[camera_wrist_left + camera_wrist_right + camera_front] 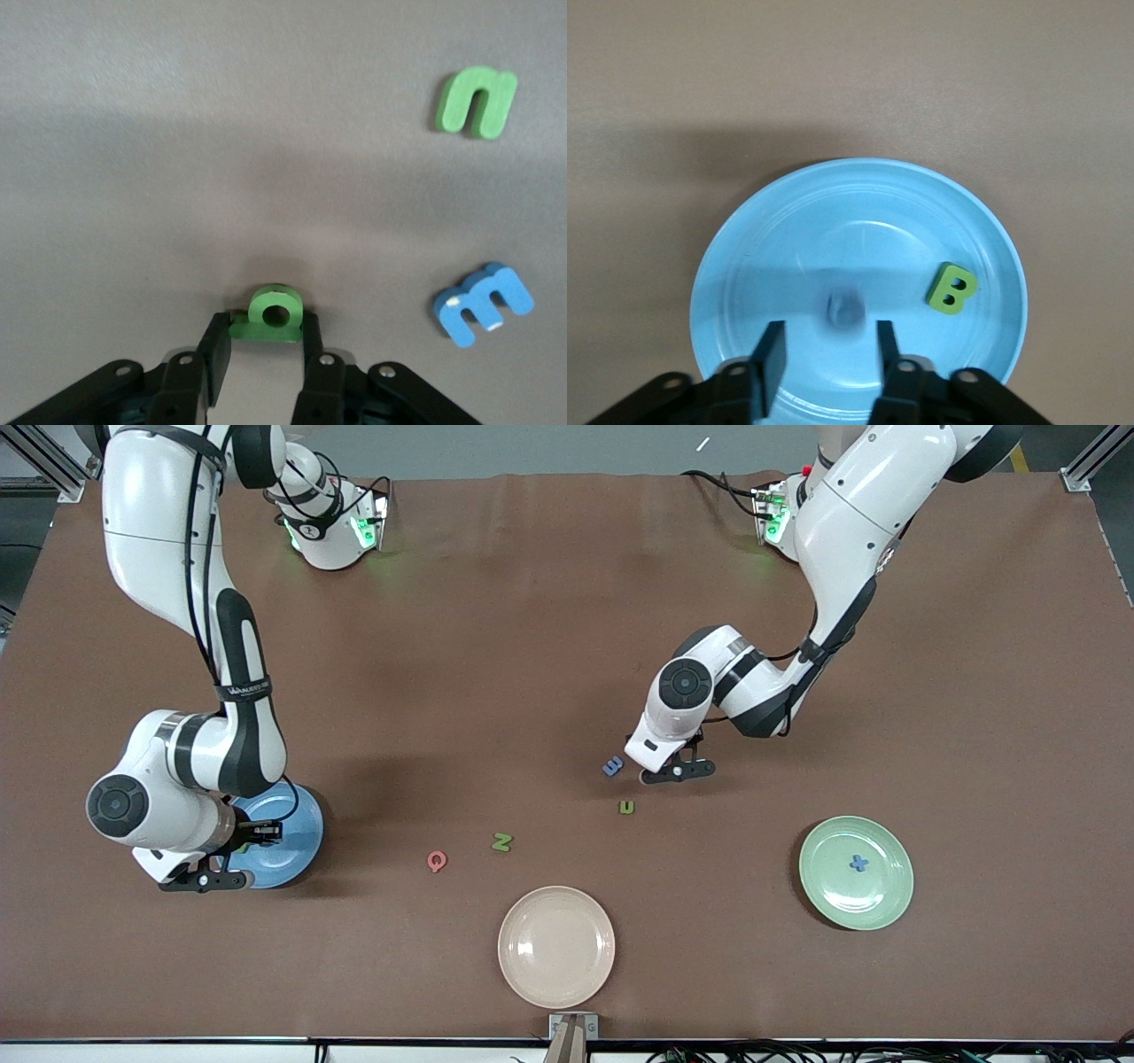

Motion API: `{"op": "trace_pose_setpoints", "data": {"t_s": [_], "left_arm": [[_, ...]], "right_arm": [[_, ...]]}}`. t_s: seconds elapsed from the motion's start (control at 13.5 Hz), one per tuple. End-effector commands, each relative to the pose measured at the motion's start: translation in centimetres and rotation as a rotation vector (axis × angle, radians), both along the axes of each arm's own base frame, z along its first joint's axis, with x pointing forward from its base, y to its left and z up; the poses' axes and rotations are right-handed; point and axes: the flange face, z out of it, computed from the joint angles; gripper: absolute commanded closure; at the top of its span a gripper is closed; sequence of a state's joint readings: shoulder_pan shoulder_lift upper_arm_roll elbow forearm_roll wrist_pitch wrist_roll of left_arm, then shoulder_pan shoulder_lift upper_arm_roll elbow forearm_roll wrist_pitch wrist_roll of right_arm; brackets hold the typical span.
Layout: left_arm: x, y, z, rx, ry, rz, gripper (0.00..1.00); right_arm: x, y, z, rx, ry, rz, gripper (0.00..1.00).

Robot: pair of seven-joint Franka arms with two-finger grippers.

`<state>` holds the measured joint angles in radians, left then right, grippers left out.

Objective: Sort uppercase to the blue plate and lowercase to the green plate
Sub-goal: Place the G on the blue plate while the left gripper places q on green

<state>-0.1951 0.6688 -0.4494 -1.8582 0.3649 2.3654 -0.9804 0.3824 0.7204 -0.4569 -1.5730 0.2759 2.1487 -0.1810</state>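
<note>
Left gripper [264, 354] low over the table's middle, fingers closed on a green q/b letter [273, 315] standing on edge between the pads. Blue m [612, 765] flat on the table just beside that gripper. Green n/u [626, 807] near it, nearer the front camera.

Right gripper [826, 354] over the blue plate [788, 230] at the right arm's end of the table. Fingers parted, nothing between them. Green B [953, 289] lies flat on that plate, inside the rim, clear of the fingers. A blurred bluish shape sits at the plate's centre between the fingers; cannot tell what it is.

Pink Q [436, 860] and green N [502, 841] flat on bare table, side by side, between the blue plate and the m.

Green plate [886, 903] toward the left arm's end; blue x [858, 863] flat in it, near the centre.

Beige plate [555, 946] nearest the front camera, between the other 2 plates.
</note>
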Motion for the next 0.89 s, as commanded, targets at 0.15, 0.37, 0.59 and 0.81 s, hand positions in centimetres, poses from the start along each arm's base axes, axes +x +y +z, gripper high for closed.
{"op": "trace_pose_setpoints", "data": {"t_s": [0.15,0.37,0.59,0.81], "left_arm": [[4.1,2.7,4.7,-0.013,-0.093,0.061,0.90],[7.6,5.6,6.7,-0.003,-0.148,0.080,0.92],[10.6,9.7,8.0,0.022,-0.195,0.059,0.95],[13.5,15.2,8.6,0.039,-0.215,-0.007,0.95]], "right_arm": [[0.0,4.8,0.7,0.049,-0.018,0.049,0.00],[0.1,11.2,1.1,0.161,-0.044,0.050,0.00],[-0.5,18.1,1.9,0.191,-0.095,0.056,0.00],[-1.2,22.4,0.0,0.172,-0.138,-0.021,0.00]]}}
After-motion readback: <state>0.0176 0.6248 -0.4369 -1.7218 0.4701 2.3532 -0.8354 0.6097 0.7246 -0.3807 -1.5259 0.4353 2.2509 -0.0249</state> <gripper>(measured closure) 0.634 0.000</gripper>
